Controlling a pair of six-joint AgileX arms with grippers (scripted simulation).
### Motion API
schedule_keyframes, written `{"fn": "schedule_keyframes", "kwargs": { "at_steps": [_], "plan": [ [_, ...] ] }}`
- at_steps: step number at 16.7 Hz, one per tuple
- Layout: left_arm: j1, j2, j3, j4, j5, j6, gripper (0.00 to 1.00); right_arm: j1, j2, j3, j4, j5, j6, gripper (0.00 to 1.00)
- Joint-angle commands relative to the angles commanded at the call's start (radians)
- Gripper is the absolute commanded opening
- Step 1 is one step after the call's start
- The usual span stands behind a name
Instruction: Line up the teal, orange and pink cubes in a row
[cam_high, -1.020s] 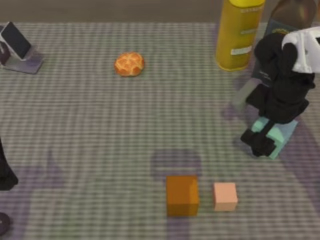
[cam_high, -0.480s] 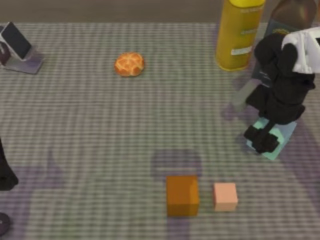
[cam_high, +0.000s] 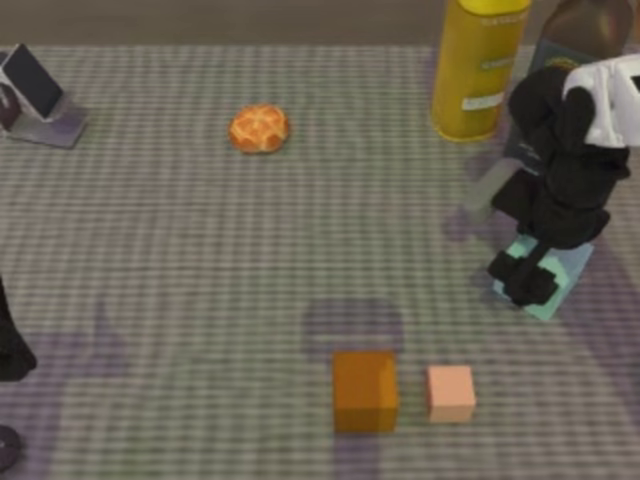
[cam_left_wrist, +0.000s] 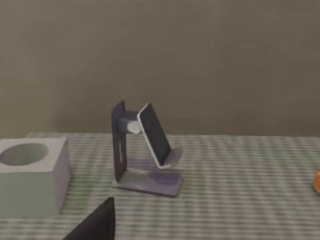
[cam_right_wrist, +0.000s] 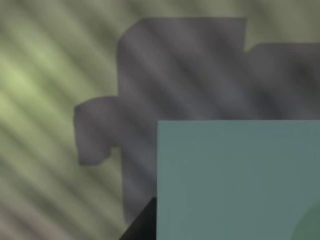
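Note:
The pale teal cube (cam_high: 564, 282) lies on the table at the right, mostly covered by my right arm. My right gripper (cam_high: 527, 281) is down over it and shut on it; in the right wrist view one dark finger (cam_right_wrist: 142, 222) presses flat against the side of the teal cube (cam_right_wrist: 240, 180). The dark orange cube (cam_high: 365, 390) and the small salmon-pink cube (cam_high: 451, 393) stand side by side near the front edge, a small gap between them. My left gripper (cam_high: 10, 405) is parked at the left edge, open.
A round orange-and-white bun (cam_high: 259, 129) sits at the back left of centre. A yellow bottle (cam_high: 478, 65) and a dark bottle (cam_high: 585, 25) stand behind my right arm. A phone stand (cam_high: 38, 95) is at the back left, with a white holed block (cam_left_wrist: 30, 172) beside it.
A second ago my right gripper sat higher on the teal cube; it has dropped lower over it and has barely moved since. The orange and pink cubes have not moved.

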Motion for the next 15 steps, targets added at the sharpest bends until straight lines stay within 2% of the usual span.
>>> {"fn": "schedule_keyframes", "kwargs": {
  "at_steps": [7,15],
  "plan": [
    [0.000,0.000,0.000,0.000,0.000,0.000,1.00,0.001,-0.017,0.014,-0.024,-0.003,0.001,0.00],
    [0.000,0.000,0.000,0.000,0.000,0.000,1.00,0.007,-0.109,0.144,-0.248,-0.004,0.001,0.00]
  ]
}}
